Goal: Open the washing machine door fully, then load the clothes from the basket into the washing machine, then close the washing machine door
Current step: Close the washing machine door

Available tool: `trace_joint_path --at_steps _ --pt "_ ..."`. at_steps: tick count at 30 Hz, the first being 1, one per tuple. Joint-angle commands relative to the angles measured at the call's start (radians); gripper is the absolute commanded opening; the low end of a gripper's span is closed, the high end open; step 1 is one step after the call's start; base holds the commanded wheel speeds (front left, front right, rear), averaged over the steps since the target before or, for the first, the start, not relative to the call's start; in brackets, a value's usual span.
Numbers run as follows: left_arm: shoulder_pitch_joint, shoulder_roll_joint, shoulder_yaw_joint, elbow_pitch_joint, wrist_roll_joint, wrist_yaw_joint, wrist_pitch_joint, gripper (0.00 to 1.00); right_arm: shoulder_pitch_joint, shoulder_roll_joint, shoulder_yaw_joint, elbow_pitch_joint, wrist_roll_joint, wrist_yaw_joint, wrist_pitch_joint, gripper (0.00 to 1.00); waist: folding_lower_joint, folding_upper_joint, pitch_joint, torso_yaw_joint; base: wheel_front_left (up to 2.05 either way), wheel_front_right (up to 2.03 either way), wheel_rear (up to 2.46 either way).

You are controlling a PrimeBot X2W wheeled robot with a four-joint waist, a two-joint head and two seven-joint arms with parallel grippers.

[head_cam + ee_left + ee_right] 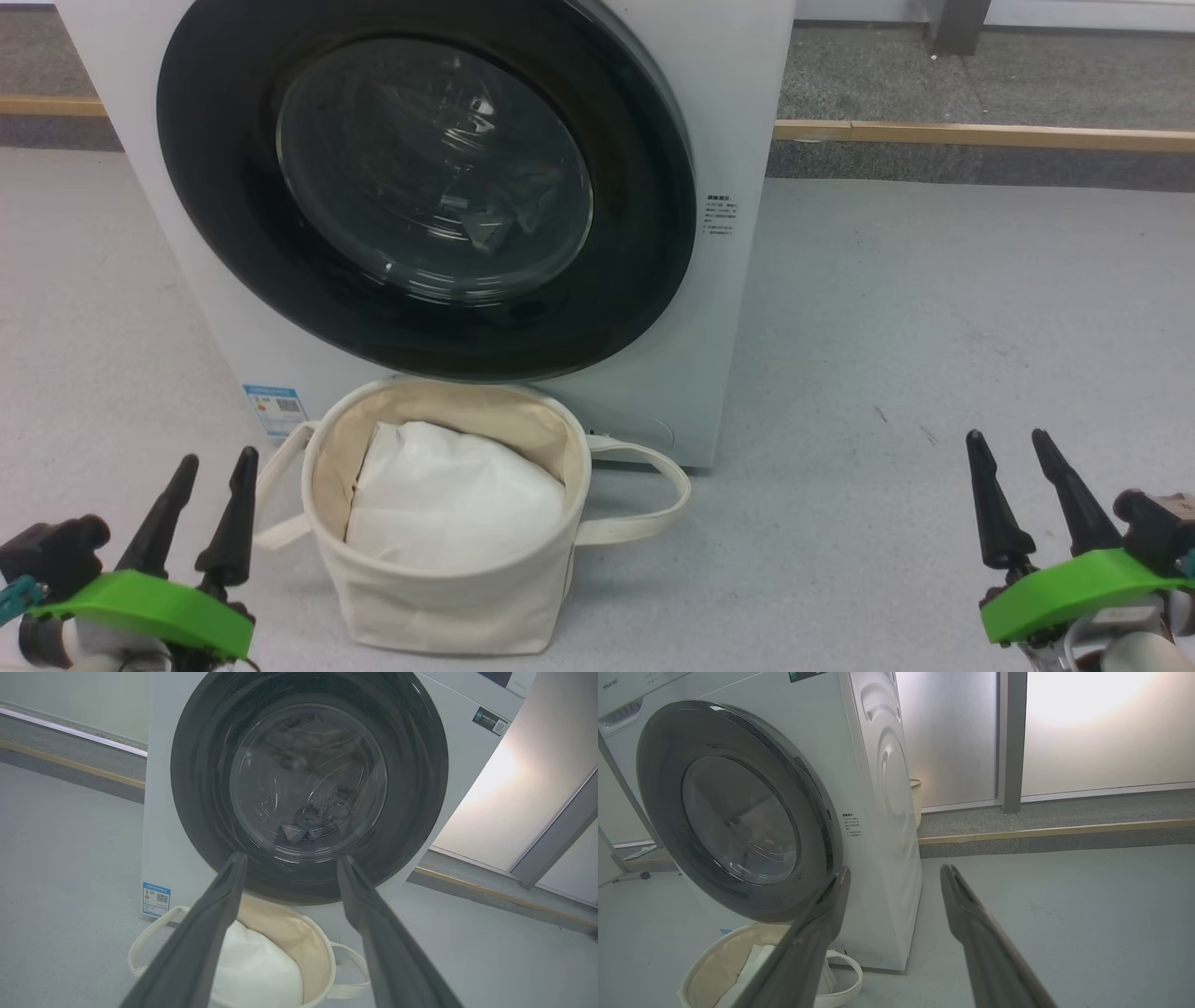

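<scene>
Facing the washing machine (738, 93), found the washing machine door (429, 177) shut. Saw the basket (448, 597) on the floor (887, 327) just before it, a white bundle (448, 504) inside. Held left end effector (220, 455) and right end effector (1005, 434) released, empty, low either side of the basket, left nearer.

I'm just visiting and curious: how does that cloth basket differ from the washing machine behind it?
The washing machine is a big, hard white box; the basket is a low, soft cream tub. The washing machine opens at the front, its round black-rimmed door shut; the basket is open on top, showing a white bundle. Both stand on the grey floor, the basket right before the machine.
</scene>
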State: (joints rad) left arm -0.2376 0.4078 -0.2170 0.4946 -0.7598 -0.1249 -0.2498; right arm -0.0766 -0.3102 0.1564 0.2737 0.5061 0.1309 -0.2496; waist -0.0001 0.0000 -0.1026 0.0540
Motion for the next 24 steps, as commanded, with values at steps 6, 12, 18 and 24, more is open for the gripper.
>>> trace_joint_path --at_steps 6,12,18,24 --pt "-0.037 0.051 0.019 -0.035 0.012 -0.005 -0.012 1.00 -0.016 -0.004 0.001 -0.050 -0.026 0.000 -0.012 1.00 0.0001 0.0000 -0.001 0.001 0.00 0.00 0.00" --pt "-0.035 0.052 0.016 -0.038 0.008 -0.005 -0.012 1.00 -0.011 -0.004 -0.004 -0.047 -0.031 0.000 -0.012 1.00 0.0001 0.0000 -0.001 0.003 0.00 0.00 0.00" --pt "-0.031 0.049 0.013 -0.039 0.003 -0.003 -0.012 1.00 -0.009 -0.001 -0.005 -0.044 -0.036 0.000 -0.012 1.00 0.0001 0.0000 -0.002 0.001 0.00 0.00 0.00" --pt "-0.034 0.050 0.010 -0.041 0.000 -0.003 -0.012 1.00 -0.007 0.001 -0.004 -0.040 -0.038 0.000 -0.012 1.00 0.0001 0.0000 -0.001 0.001 0.00 0.00 0.00"
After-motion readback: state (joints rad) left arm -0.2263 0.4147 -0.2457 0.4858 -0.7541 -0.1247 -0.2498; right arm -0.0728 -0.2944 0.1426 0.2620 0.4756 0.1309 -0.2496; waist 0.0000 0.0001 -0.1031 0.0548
